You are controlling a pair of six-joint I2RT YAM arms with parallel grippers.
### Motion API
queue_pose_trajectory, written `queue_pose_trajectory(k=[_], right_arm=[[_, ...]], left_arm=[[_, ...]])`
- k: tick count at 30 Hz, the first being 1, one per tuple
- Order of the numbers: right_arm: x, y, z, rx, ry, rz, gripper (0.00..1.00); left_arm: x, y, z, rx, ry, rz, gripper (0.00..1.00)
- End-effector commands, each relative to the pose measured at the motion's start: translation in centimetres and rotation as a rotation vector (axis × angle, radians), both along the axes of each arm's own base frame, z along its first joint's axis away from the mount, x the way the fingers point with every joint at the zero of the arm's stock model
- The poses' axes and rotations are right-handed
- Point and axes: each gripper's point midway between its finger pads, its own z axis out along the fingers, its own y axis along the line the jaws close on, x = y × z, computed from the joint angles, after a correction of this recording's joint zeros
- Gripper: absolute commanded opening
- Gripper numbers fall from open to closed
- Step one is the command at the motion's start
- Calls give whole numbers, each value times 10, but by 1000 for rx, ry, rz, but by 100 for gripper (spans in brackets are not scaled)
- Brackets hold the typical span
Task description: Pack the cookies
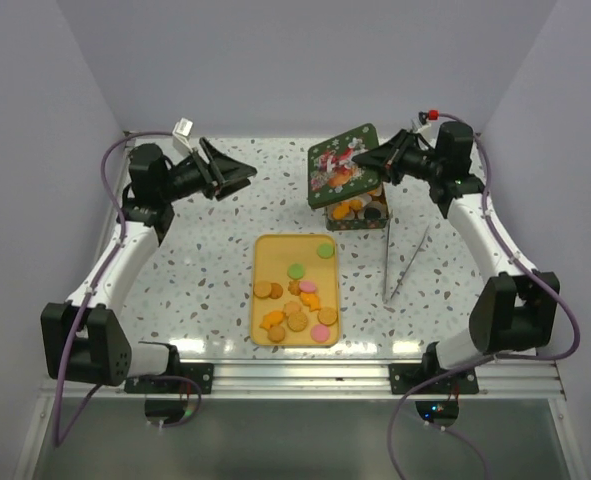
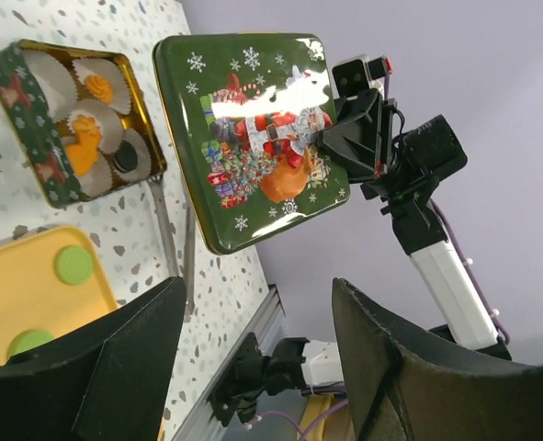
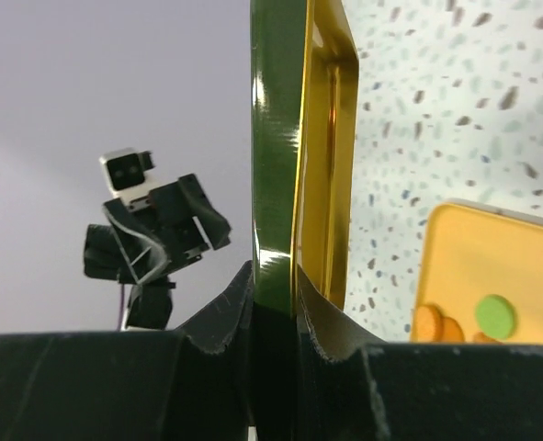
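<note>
1. Packing looks partly done. Some cookies already sit in white paper cups inside the open tin, which stands toward the far right corner of the desk. At least one cup looks unfilled.
2. More than a dozen cookies lie on the yellow tray, mid-desk toward the near edge. I judge these need not all go into the tin before it can be closed.
3. The right hand pinches the green Christmas lid by one edge. It holds the lid tilted in the air over the far side of the tin, clear of the box.
4. The left hand is spread wide and empty. It is raised over the far left part of the desk and points toward the lid.
5. Metal tongs lie on the desk between the tray and the right edge, with neither hand on them.
6. The cookies are small flat discs, round or flower-shaped, and some longer, irregular orange ones.
   - On the tray they are mostly orange and tan-brown, with a few pink and green. They cluster and touch at the near end, and two green ones sit apart toward the far end.
   - In the tin I can make out orange ones and one black.
</note>
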Motion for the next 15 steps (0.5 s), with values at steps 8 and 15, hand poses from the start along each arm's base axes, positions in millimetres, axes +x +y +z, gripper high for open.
queue_pose_trajectory(k=[8,15], right_arm=[[58,-49,-52,-58,64,-53,0],[74,-65,-92,-206,105,-42,0]], left_arm=[[64,-9,-62,148,152,26,69],[84,-18,-92,227,215,7,67]])
